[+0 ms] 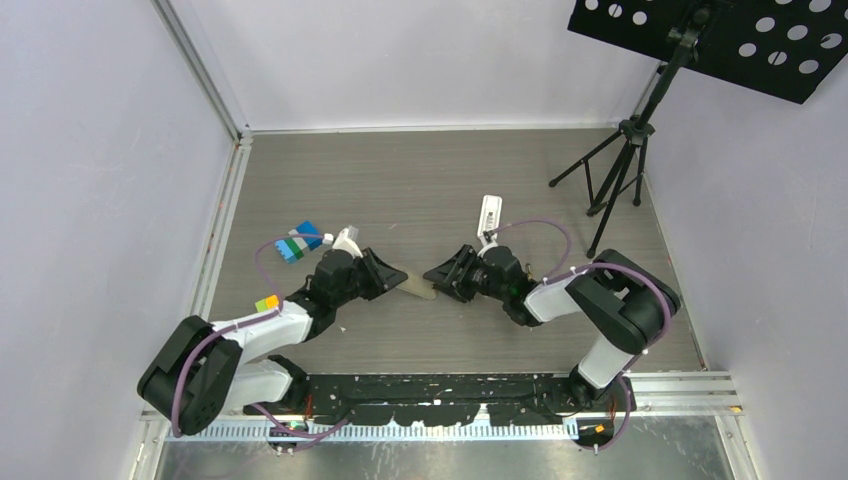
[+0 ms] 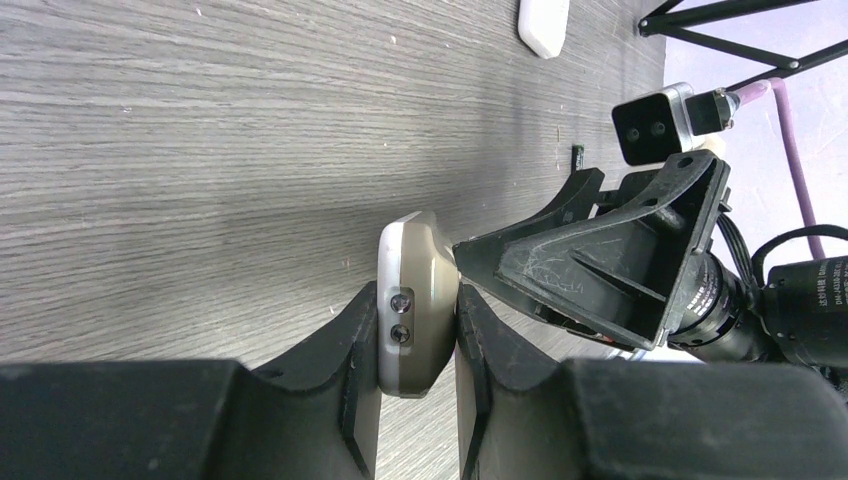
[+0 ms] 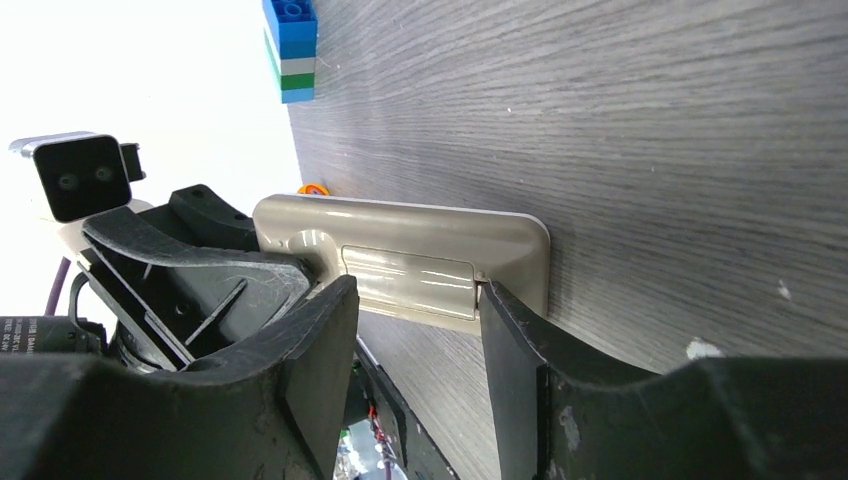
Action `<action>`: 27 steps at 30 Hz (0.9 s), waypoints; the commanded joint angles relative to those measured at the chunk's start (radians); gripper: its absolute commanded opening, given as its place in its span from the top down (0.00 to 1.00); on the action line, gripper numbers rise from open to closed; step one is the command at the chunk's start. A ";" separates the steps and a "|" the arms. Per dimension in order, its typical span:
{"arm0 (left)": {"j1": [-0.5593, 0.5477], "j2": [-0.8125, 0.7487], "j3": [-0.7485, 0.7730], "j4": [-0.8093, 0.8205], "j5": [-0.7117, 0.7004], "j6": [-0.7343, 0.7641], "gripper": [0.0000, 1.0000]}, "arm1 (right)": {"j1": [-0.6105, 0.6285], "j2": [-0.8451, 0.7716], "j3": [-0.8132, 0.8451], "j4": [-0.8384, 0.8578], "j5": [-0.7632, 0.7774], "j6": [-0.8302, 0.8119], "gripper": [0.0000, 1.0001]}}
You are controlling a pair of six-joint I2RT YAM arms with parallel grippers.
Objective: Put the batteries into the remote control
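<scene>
We see the left gripper (image 2: 418, 310) clamped on the tan flat bar (image 2: 410, 250), apparently offering it to the right gripper (image 3: 415, 300), fingers apart and empty, while the white remote control (image 1: 489, 213) lies on the table (image 1: 400, 180) just behind.

Table (image 1: 400, 180) matt woodgrain; tan bar (image 3: 400, 260) glossy plastic; left pincer (image 2: 418, 310) matt black plastic.

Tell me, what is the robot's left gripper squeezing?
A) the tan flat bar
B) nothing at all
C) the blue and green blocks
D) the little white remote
A: the left gripper has a finger pressed on each side of the tan flat bar, while the white remote lies by itself farther back on the table.
</scene>
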 commanded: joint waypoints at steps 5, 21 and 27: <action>-0.042 0.065 -0.010 -0.139 0.100 0.040 1.00 | 0.025 0.136 -0.014 0.425 -0.123 0.033 0.49; -0.072 0.055 0.068 -0.338 -0.045 0.111 1.00 | -0.019 0.004 -0.015 0.506 -0.185 -0.017 0.50; -0.087 0.053 0.095 -0.418 -0.108 0.129 1.00 | -0.047 -0.016 -0.042 0.573 -0.180 0.018 0.50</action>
